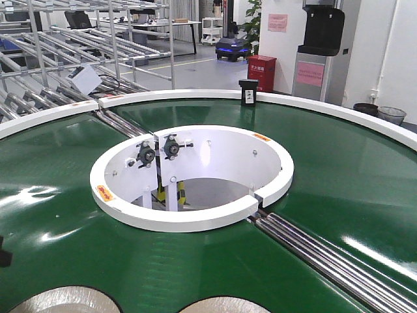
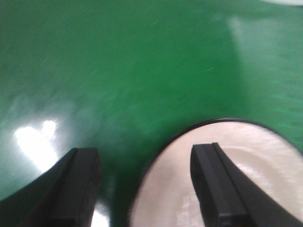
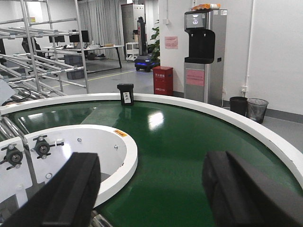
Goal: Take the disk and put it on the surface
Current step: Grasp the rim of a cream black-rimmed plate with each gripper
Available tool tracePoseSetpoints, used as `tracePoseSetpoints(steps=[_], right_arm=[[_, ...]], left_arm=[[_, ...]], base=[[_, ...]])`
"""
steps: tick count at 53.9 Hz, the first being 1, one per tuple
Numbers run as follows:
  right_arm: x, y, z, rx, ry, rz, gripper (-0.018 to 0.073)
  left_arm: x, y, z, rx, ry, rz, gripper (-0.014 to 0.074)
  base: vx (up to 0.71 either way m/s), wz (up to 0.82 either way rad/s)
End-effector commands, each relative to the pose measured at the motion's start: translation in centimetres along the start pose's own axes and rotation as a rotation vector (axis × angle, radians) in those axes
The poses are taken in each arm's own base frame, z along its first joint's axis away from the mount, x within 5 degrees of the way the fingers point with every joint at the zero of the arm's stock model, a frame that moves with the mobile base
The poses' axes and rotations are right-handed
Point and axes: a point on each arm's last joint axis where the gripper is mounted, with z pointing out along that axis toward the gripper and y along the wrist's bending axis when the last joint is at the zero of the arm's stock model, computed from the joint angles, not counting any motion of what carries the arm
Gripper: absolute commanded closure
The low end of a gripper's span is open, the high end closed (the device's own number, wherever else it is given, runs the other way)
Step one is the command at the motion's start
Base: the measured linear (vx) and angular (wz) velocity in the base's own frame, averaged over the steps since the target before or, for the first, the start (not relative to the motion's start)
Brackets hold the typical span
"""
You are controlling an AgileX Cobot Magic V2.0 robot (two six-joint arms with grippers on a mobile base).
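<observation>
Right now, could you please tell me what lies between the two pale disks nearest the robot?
Only a bare strip of the green belt separates the left disk from the right disk; the front-facing view shows it.

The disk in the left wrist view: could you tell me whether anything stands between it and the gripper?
Nothing visible does. The left gripper is open above the disk, one finger over its pale face, the other over the green belt, with only the disk's rim between them.
</observation>
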Motion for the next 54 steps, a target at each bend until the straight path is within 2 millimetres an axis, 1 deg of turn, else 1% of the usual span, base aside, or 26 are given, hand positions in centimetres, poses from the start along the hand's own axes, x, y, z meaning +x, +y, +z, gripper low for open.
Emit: tracePoseSetpoints(steps=[1, 10, 16, 21, 26, 31, 33, 35, 36, 37, 40, 49, 54], right_arm=[[-2.0, 0.1, -0.4, -0.008, -0.12, -0.005, 0.0059], [-1.9, 0.1, -0.1, -0.008, -0.111, -0.009, 0.0059], [-1.5, 0.1, 0.5, -0.009, -0.09, -0.009, 0.0059], [-1.1, 0.6, 1.0, -0.034, -0.076, -0.017, 0.0059], [-0.8, 1.1, 1.5, -0.06, -0.062, -0.026, 0.0059], [-0.5, 1.2, 1.9, -0.066, -0.053, -0.026, 0.0059], [-0.5, 1.3, 2.0, -0.066, -0.053, -0.026, 0.0059], [-0.4, 1.2, 2.2, -0.065, -0.051, -0.026, 0.0059], [-0.4, 1.2, 2.2, -0.065, -0.052, -0.026, 0.0059], [-0.4, 1.2, 2.2, -0.065, -0.052, -0.026, 0.0059], [-0.4, 1.2, 2.3, -0.065, -0.052, -0.026, 0.0059], [-0.4, 1.2, 2.3, -0.065, -0.047, -0.026, 0.0059], [-0.2, 1.2, 2.3, -0.063, -0.033, -0.026, 0.0059]], left_arm=[[-0.8, 0.1, -0.1, 0.028, -0.018, -0.03, 0.0084], [0.2, 0.8, 3.0, 0.118, 0.091, -0.034, 0.0084], [0.7, 1.3, 4.5, 0.157, 0.14, -0.023, 0.0084], [1.1, 1.6, 5.6, 0.18, 0.172, -0.004, 0.0085], [1.7, 1.4, 6.5, 0.24, 0.225, 0.032, 0.0109], [2.4, 0.5, 7.2, 0.362, 0.289, 0.033, 0.0195], [2.7, 0.2, 7.4, 0.415, 0.317, 0.037, 0.0259], [3.0, -0.2, 7.6, 0.462, 0.34, 0.037, 0.0361], [3.0, -0.3, 7.7, 0.472, 0.343, 0.036, 0.0381], [3.0, -0.3, 7.7, 0.484, 0.345, 0.028, 0.0461], [2.9, -0.5, 7.8, 0.497, 0.331, 0.012, 0.0601], [2.3, -1.0, 7.5, 0.552, 0.286, -0.04, 0.0606], [1.7, -1.6, 7.3, 0.624, 0.236, -0.09, 0.0606]], base=[[0.0, 0.0], [0.0, 0.0], [0.0, 0.0], [0.0, 0.0], [0.0, 0.0], [0.0, 0.0], [0.0, 0.0], [0.0, 0.0], [0.0, 0.0], [0.0, 0.0], [0.0, 0.0], [0.0, 0.0], [0.0, 0.0]])
